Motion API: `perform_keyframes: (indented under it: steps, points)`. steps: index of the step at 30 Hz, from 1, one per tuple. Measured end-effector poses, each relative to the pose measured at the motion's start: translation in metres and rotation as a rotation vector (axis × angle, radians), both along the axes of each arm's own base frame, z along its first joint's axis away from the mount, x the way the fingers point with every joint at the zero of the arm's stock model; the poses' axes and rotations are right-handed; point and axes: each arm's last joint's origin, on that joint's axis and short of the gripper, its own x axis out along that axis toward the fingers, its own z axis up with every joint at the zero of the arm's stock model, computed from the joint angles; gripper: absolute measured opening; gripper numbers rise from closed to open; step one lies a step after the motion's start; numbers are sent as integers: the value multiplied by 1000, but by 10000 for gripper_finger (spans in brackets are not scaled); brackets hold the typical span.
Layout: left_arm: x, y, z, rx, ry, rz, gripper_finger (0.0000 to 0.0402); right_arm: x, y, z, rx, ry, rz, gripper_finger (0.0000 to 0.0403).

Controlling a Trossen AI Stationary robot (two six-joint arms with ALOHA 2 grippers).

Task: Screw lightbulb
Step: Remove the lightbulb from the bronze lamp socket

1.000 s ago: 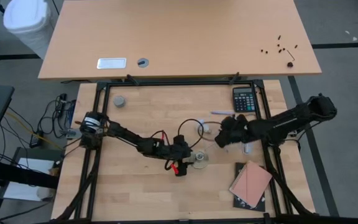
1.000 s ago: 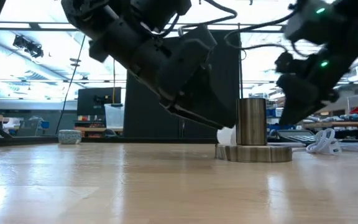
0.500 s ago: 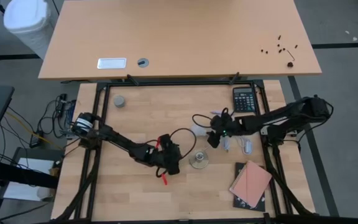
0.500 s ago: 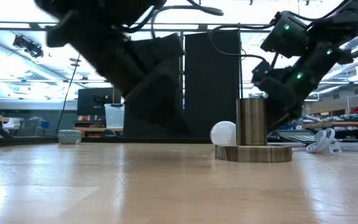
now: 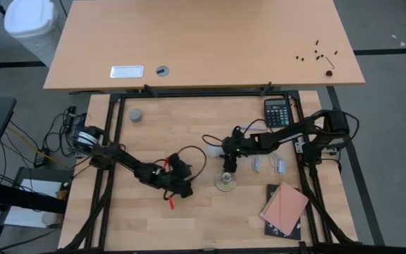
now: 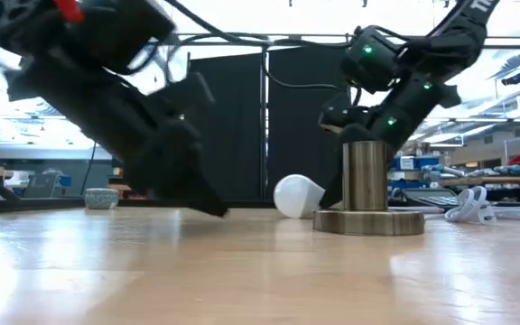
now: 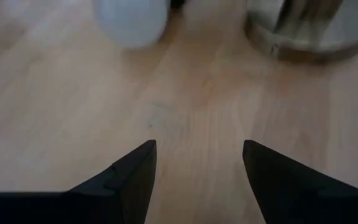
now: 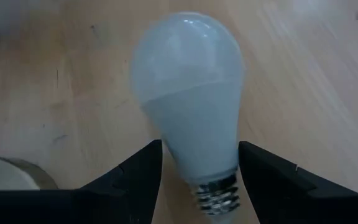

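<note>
The white lightbulb (image 8: 188, 93) lies on its side on the table, just left of and beyond the round metal base (image 6: 368, 221) with its upright socket (image 6: 365, 176). The bulb also shows from above (image 5: 214, 150) and in the low view (image 6: 298, 196). My right gripper (image 8: 200, 144) reaches in from the right, open, one finger on each side of the bulb's neck, just above the grey screw end (image 8: 219, 193). My left gripper (image 7: 200, 144) is open and holds nothing, low over the table left of the base (image 5: 183, 188). My right gripper's fingers (image 8: 143, 163) stand close against the two sides of the bulb's neck (image 8: 197, 149), coming slanting down from the table's right along the bulb. I cannot tell whether they touch it. The bulb rests on the table, round end away from the gripper.
A white cord (image 6: 472, 206) lies apart from the base, beyond it to the right. A calculator (image 5: 277, 113) sits at the back right, a pink notebook (image 5: 285, 204) at the front right and a small grey cap (image 5: 135, 114) at the back left. Bare wood lies between my left gripper and the base.
My left gripper has drawn back from the base toward the table's left, sinking a little. My right gripper has swung toward the table's left, tipped down, rolled and come round the bulb. The bulb has shifted left, from half hidden behind the base to clear of it.
</note>
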Motion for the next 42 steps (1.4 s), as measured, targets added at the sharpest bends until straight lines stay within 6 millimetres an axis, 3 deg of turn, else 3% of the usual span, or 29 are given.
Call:
perform_keyframes:
  steps: [8,13,27,42]
  points:
    - [-29,-4,18,-39,-110,-11,243,34,-7,10,-70,-29,106,220]
    - [-38,-7,19,-32,-111,-20,243,45,-17,23,-3,-66,178,220]
    - [-37,-8,22,-49,-149,6,243,68,-10,31,-33,-9,304,220]
    - [-38,-13,23,-73,-168,4,243,100,10,20,-85,44,381,220]
